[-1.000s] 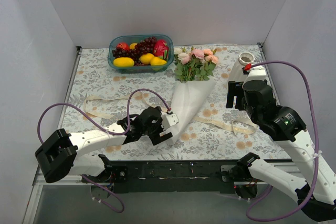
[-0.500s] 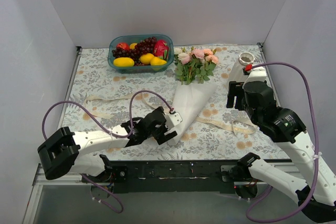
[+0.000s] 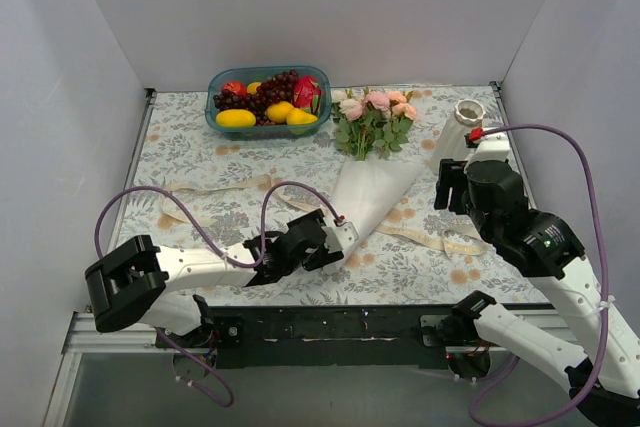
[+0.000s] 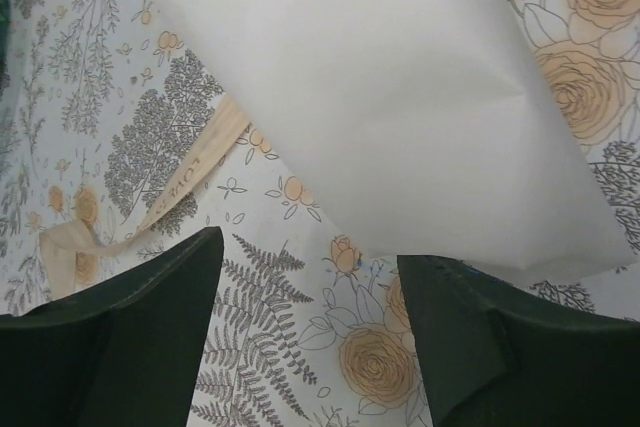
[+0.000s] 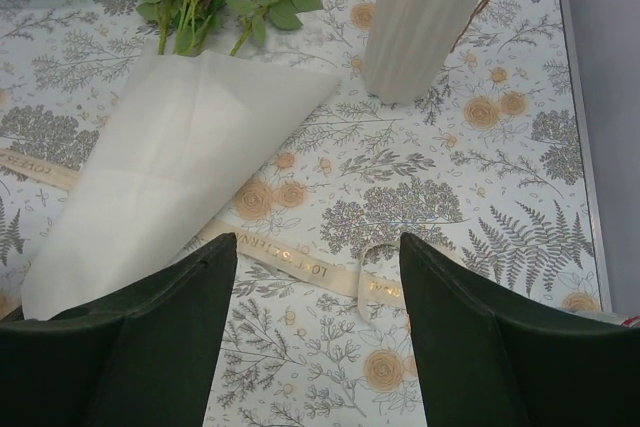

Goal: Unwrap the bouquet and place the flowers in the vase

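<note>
Left gripper [image 3: 338,240] is sitting open by the pointy tip of the bouquet [image 3: 372,162], holding nothing, and the right gripper [image 5: 318,327] is hanging open too, at the right side. The bouquet is lying in the middle, and the vase [image 3: 462,119] is standing at upper right

Robot lab test cell, dressed up like a home table. Plain white panels [image 3: 320,7] box the table in at the back and on both sides. The left arm [image 3: 200,265] and right arm [image 3: 530,237] are bolted to a black rail [image 3: 330,325] along the table's near edge, with purple cables [image 3: 530,127] looping loose. A floral tablecloth [image 3: 190,152] and a blue fruit bowl [image 3: 262,131] at the far edge give the homey look.
</note>
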